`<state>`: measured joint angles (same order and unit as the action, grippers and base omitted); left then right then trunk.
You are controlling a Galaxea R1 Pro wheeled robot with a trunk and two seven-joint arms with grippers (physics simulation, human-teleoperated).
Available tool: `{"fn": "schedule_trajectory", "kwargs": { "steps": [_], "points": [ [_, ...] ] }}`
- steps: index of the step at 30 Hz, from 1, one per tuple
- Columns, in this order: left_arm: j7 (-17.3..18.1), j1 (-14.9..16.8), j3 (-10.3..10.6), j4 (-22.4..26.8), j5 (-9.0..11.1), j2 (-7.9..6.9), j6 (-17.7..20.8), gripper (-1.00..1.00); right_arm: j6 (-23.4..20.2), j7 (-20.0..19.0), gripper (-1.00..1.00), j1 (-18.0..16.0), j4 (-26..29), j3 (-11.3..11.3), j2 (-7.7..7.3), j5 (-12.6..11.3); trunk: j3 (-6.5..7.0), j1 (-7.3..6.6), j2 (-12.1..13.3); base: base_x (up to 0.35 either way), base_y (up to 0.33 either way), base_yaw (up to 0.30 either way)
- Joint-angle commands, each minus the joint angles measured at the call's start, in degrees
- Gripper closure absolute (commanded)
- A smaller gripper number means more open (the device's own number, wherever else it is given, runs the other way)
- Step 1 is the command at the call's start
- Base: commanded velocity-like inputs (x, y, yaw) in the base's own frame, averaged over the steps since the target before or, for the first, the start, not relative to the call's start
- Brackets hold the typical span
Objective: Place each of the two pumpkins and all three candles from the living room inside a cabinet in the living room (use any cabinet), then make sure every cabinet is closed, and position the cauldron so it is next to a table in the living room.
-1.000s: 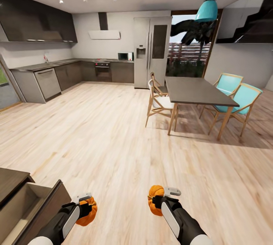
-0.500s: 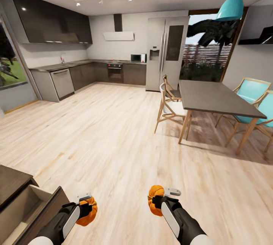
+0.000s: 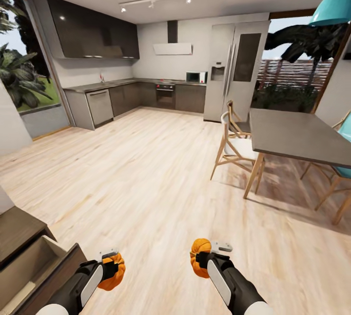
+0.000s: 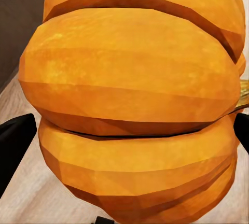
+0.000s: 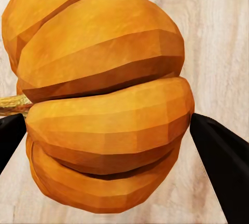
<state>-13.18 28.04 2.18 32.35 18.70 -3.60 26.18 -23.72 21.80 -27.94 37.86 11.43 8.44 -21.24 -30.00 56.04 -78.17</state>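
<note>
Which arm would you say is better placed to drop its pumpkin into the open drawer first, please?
Probably the left. The left gripper holds its pumpkin right beside the cabinet's open drawer at the head view's lower left, while the right gripper and its pumpkin hang over bare floor, farther from it.

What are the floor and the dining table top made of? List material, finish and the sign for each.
Floor: looks like pale wood or laminate planks, matt to satin; visible grain and plank seams.
Dining table top: a smooth dark grey slab, possibly laminate or stone, with a soft sheen and no grain. Its legs look like light wood.
</note>
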Motion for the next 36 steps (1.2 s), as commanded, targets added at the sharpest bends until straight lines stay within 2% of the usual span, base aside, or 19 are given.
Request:
{"fn": "schedule_trajectory", "kwargs": {
  "steps": [1, 11, 15, 18, 23, 36],
  "points": [
    [-0.2, 0.0, 0.0, 0.0, -0.1, 0.00, 0.0, 1.00, 0.0, -0.1, 1.00, 0.0, 0.0, 0.0, 0.00, 0.0, 0.05, 0.00, 0.0, 0.190, -0.294, 0.258],
    [-0.1, 0.0, 0.0, 0.0, 0.0, 0.08, 0.1, 1.00, -0.8, 0.1, 1.00, -0.1, 0.0, 0.0, -0.07, 0.1, 0.50, 0.00, 0.0, 0.119, -0.300, 0.262],
    [-0.1, 0.0, -0.1, 0.2, 0.1, 0.08, 0.4, 1.00, -5.0, 0.1, 1.00, -0.3, 0.4, 0.0, -0.32, 0.1, 0.68, 0.00, 0.0, 0.010, -0.105, 0.265],
    [-0.2, 0.0, -0.1, 1.0, 0.2, 0.14, 1.0, 1.00, -8.7, 0.1, 1.00, -0.3, 2.7, 0.0, -0.47, 0.1, 0.80, 0.00, 0.0, 0.002, -0.019, 0.267],
    [-0.1, 0.0, -0.4, 4.0, 0.5, 0.08, 6.5, 1.00, -14.0, 0.2, 1.00, -0.4, 4.8, -0.5, -0.46, 0.1, 1.52, -0.66, 1.2, 0.000, -0.003, 0.272],
    [-0.3, 0.0, -0.8, 6.1, 0.8, -0.17, 13.4, 1.00, -18.6, 0.2, 1.00, -0.4, 5.2, -0.4, 0.14, 0.1, 3.98, -3.51, 6.4, 0.000, 0.000, 0.284]
  ]
}}
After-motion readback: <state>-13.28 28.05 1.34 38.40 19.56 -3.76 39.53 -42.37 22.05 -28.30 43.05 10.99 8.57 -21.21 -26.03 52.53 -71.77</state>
